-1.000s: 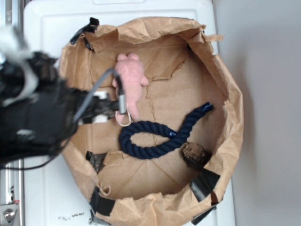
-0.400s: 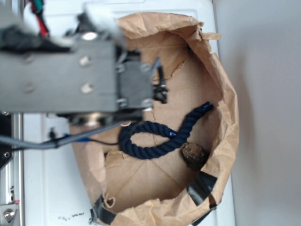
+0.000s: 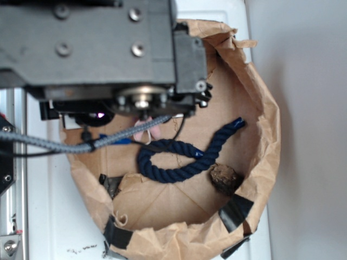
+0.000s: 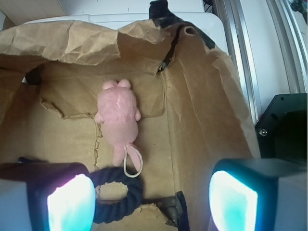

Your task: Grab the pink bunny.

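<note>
The pink bunny [image 4: 118, 115] lies flat on the brown paper floor in the wrist view, ears toward the far wall, its cream loop cord [image 4: 133, 161] trailing toward me. In the exterior view only a scrap of the pink bunny [image 3: 145, 129] peeks out under the arm. My gripper [image 4: 151, 202] hangs above, open, its two glowing pads wide apart with nothing between them. The bunny sits ahead of the pads, slightly left of centre, well below them.
A dark blue rope [image 3: 184, 157] curls just beside the bunny's cord. A brown lumpy chunk [image 3: 225, 179] lies at the rope's far end. Crumpled paper walls [image 3: 265, 135] with black tape ring the whole area, on a white surface [image 3: 49, 216].
The arm has swung in over the paper basin and now covers the bunny in the exterior view. Rope and chunk have not moved.
</note>
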Available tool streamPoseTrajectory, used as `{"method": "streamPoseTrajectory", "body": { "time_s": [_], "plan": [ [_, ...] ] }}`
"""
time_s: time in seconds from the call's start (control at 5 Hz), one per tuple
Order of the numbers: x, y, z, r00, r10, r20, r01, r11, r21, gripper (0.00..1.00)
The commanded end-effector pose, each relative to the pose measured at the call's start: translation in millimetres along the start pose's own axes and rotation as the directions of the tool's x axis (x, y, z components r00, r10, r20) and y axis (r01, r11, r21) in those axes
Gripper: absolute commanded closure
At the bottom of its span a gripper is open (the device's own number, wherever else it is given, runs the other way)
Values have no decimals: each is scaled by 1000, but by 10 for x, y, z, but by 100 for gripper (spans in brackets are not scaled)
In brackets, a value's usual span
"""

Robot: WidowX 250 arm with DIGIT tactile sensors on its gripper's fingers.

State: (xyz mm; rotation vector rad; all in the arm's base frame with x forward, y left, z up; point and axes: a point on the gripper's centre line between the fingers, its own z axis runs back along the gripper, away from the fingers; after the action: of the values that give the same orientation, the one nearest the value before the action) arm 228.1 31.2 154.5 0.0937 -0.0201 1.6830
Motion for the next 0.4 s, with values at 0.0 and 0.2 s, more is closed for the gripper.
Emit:
{"method": "streamPoseTrajectory", "body": {
  "time_s": [0.0, 0.2],
  "plan": [
    [12, -176, -45, 999, 29, 27, -28, 999, -30, 0],
    [29, -238, -136, 998, 42, 54, -40, 999, -36, 0]
  ]
}}
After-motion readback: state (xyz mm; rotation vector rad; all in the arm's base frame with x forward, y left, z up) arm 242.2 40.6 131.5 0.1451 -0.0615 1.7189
